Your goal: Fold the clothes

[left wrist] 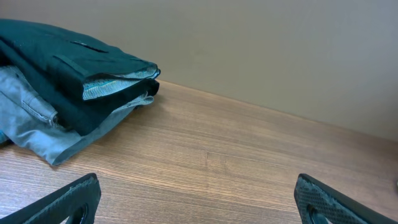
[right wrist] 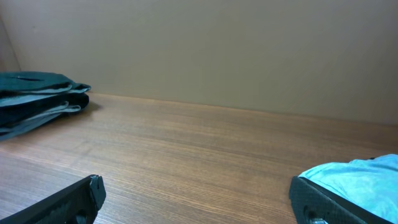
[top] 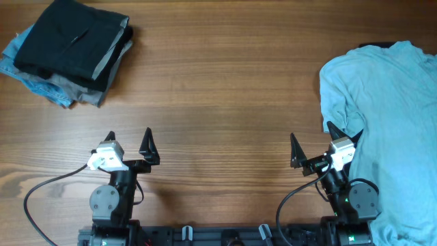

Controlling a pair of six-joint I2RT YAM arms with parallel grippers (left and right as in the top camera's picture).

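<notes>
Brown wood-grain laminate forms the worktop [top: 225, 82], and a plain beige wall [left wrist: 249, 50] is seen behind it in both wrist views. At the far left corner a stack of folded garments [top: 68, 51] is laid: a black piece on top, a grey layer beneath, and faded blue denim at the bottom, the edges roughly squared. It is judged to be kept there so that finished items stay out of the working area.

On the right side a large, thin, pale blue-grey short-sleeved T-shirt [top: 389, 102] is heaped unfolded. It is rumpled into soft ridges and trails towards the near edge beside the right arm's base.

The left hand [top: 128, 140] is held wide open and empty above bare wood near the front edge, well apart from the stack. The right hand [top: 311, 138] is likewise spread wide and nothing is gripped. Its outer finger is placed just at the T-shirt's left border, though contact cannot be confirmed. Both hands are pointed towards the far side, which is read as a ready posture.

Folding of the T-shirt is judged not yet begun. The cloth looks limp and light, so it is expected to sag and slide when lifted. It would likely need to be spread flat on the bare middle of the worktop first.
</notes>
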